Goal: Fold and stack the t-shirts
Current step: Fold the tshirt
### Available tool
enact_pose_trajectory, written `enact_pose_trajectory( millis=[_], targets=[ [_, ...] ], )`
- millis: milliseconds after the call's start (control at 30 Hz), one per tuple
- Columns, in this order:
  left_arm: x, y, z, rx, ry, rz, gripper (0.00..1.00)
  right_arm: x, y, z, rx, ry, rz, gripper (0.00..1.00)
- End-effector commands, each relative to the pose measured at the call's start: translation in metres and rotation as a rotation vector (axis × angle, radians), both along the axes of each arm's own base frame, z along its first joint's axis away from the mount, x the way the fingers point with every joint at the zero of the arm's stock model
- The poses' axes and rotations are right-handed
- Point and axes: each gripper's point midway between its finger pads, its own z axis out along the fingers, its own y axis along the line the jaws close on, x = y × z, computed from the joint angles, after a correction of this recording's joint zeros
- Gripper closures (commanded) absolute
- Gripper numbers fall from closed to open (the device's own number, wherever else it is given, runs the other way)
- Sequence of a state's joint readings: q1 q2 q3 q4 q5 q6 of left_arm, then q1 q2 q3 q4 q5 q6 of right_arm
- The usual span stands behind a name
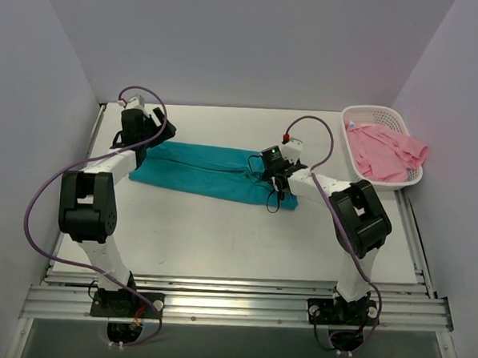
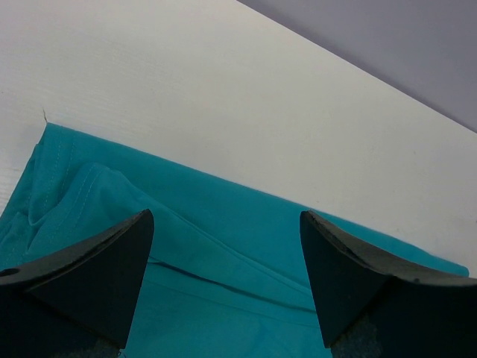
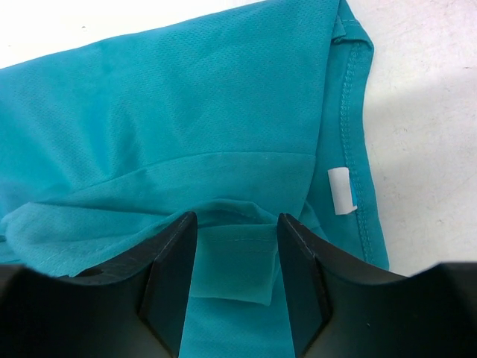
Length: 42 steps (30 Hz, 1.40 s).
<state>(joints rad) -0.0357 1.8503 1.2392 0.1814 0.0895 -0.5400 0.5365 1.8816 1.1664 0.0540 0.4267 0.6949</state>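
The teal t-shirt [image 1: 199, 170] lies folded into a long band across the table's middle. Over its left end my left gripper [image 1: 155, 131] hovers with its jaws wide apart; in the left wrist view the gripper [image 2: 226, 218] has only flat teal cloth [image 2: 186, 201] under the gap. At the shirt's right end my right gripper [image 1: 277, 183] is down on the cloth. In the right wrist view that gripper [image 3: 237, 218] stands partly open astride a small fold of the teal shirt [image 3: 186, 97], near the white neck label [image 3: 341, 190]. The pink t-shirt [image 1: 385, 150] lies crumpled in the basket.
A white lattice basket [image 1: 371, 111] stands at the back right corner of the table [image 1: 220, 234]. Grey walls close in the left, back and right sides. A metal rail carrying both arm bases runs along the near edge.
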Motion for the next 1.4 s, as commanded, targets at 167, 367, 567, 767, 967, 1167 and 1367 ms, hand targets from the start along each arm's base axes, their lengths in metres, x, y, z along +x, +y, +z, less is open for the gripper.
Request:
enact_pose_trajectory(
  millis=[167,367,567,767,967,1167,1367],
  targets=[
    [0.013,-0.006,0.019,0.017,-0.062,-0.013,0.12,0.004,-0.008,-0.012,-0.008,0.012,-0.027,0.57],
    [0.013,-0.007,0.017,0.021,-0.057,-0.014,0.12,0.005,-0.009,-0.012,-0.01,0.011,-0.029,0.57],
    [0.014,-0.008,0.018,0.023,-0.06,-0.013,0.12,0.005,-0.007,-0.017,-0.004,0.02,-0.021,0.67],
    [0.014,-0.008,0.017,0.025,-0.057,-0.014,0.12,0.004,-0.006,-0.02,0.002,0.025,-0.015,0.77],
    [0.014,-0.007,0.016,0.028,-0.056,-0.01,0.12,0.003,-0.001,-0.025,0.015,0.038,0.011,1.0],
    [0.014,-0.008,0.016,0.028,-0.056,-0.012,0.12,0.002,0.002,-0.022,0.031,0.031,0.023,1.0],
    [0.014,-0.007,0.015,0.029,-0.054,-0.009,0.12,-0.006,0.01,-0.01,0.047,0.015,0.045,1.0]
  ],
)
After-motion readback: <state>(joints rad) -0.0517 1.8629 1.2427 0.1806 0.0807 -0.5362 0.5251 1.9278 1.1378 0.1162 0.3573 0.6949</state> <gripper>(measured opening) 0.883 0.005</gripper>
